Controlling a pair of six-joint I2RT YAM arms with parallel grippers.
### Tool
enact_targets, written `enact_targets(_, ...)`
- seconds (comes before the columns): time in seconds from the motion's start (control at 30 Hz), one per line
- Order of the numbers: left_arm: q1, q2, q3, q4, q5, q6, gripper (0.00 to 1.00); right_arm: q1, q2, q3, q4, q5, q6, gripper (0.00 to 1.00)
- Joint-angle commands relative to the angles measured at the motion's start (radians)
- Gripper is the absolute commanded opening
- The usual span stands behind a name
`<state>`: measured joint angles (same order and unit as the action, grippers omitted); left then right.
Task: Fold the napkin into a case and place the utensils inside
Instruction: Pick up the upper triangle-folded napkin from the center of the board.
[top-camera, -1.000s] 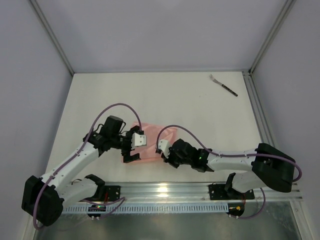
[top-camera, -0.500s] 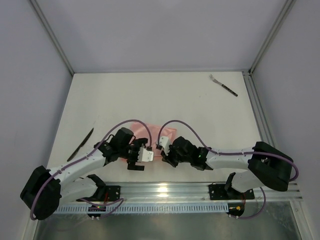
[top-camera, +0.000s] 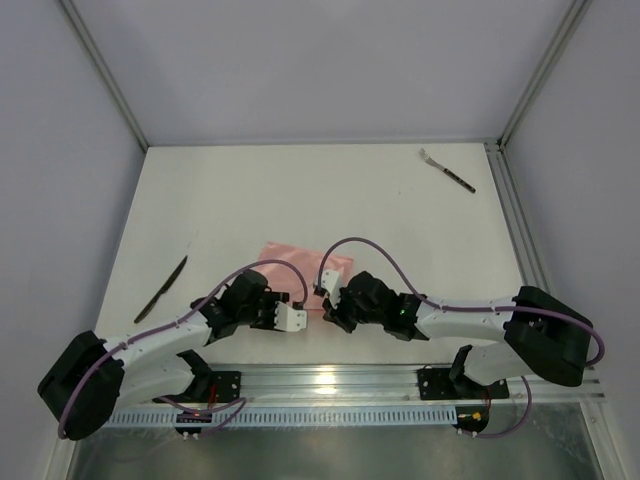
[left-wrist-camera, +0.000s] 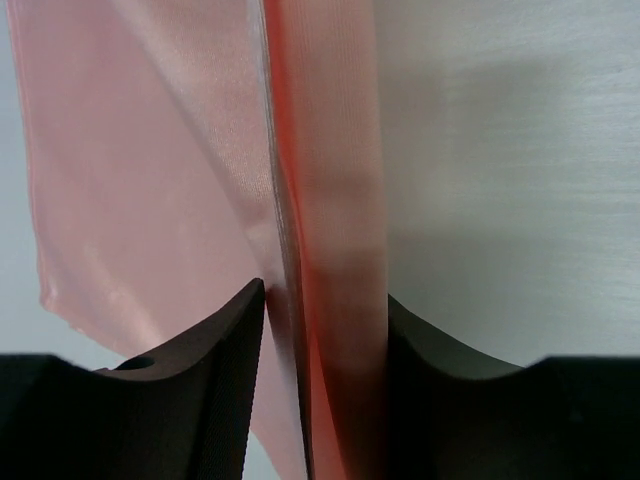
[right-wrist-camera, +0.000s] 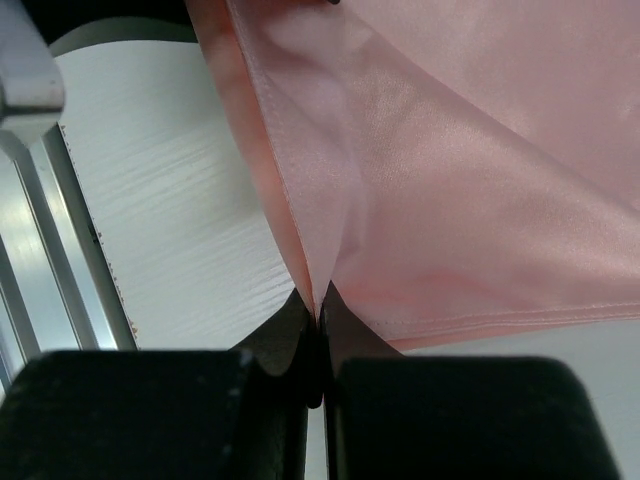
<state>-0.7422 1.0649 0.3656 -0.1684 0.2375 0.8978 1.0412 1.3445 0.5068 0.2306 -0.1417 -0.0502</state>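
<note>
Near edge of tabletop: napkin sits between my two grippers, partly raised off the surface.
Right gripper: clenched on the napkin's hemmed edge.
Left gripper: jaws straddle a raised fold; can't tell if they pinch it, view too close.
Fork: far right corner, well apart from napkin.
Handling: thin, light, limp, slight sheen so probably slippery; I'd grip at hems or corners, through both layers.
Writing: none seen; cloth plain.

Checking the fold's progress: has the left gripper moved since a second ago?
Yes. The left gripper has moved down, closer to the tabletop.
</note>
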Motion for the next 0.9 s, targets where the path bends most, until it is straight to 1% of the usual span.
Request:
enact_targets(0.0, -0.002, -0.034, -0.024, 0.04, -0.119, -0.008, 0.45, -0.004, -0.041, 0.007, 0.027, -0.001, 0.012, 0.04)
enact_targets(0.1, 0.013, -0.051, -0.042, 0.021, -0.154, -0.008, 0.41, -0.004, -0.044, 0.006, 0.015, 0.004, 0.007, 0.04)
enact_targets(0.23, 0.05, -0.072, -0.03, -0.023, -0.165, -0.019, 0.35, -0.003, -0.042, 0.009, 0.0, 0.002, -0.002, 0.04)
enact_targets(0.33, 0.082, -0.085, -0.002, -0.077, -0.161, -0.03, 0.27, -0.003, -0.047, 0.009, -0.007, 0.004, -0.007, 0.04)
enact_targets(0.5, 0.121, -0.094, 0.013, -0.132, -0.142, -0.023, 0.25, -0.004, -0.051, 0.01, -0.017, -0.001, -0.019, 0.04)
enact_targets(0.53, 0.128, -0.095, 0.013, -0.141, -0.133, -0.025, 0.23, -0.004, -0.051, 0.01, -0.017, -0.001, -0.02, 0.04)
enact_targets(0.57, 0.133, -0.092, 0.018, -0.148, -0.127, -0.023, 0.19, -0.004, -0.05, 0.012, -0.02, -0.001, -0.025, 0.04)
enact_targets(0.6, 0.133, -0.094, 0.021, -0.151, -0.127, -0.028, 0.19, -0.004, -0.051, 0.012, -0.022, -0.002, -0.025, 0.04)
enact_targets(0.63, 0.135, -0.092, 0.025, -0.157, -0.119, -0.031, 0.09, -0.004, -0.05, 0.013, -0.023, -0.002, -0.027, 0.04)
enact_targets(0.7, 0.138, -0.091, 0.038, -0.177, -0.11, -0.045, 0.02, -0.004, -0.048, 0.013, -0.031, -0.002, -0.03, 0.04)
enact_targets(0.73, 0.142, -0.091, 0.053, -0.187, -0.109, -0.048, 0.0, -0.004, -0.051, 0.015, -0.034, -0.002, -0.03, 0.04)
enact_targets(0.83, 0.147, -0.089, 0.088, -0.247, -0.096, -0.059, 0.0, -0.004, -0.062, 0.033, -0.062, 0.013, -0.034, 0.04)
enact_targets(0.87, 0.15, -0.089, 0.125, -0.275, -0.089, -0.06, 0.0, -0.004, -0.068, 0.045, -0.094, 0.017, -0.04, 0.04)
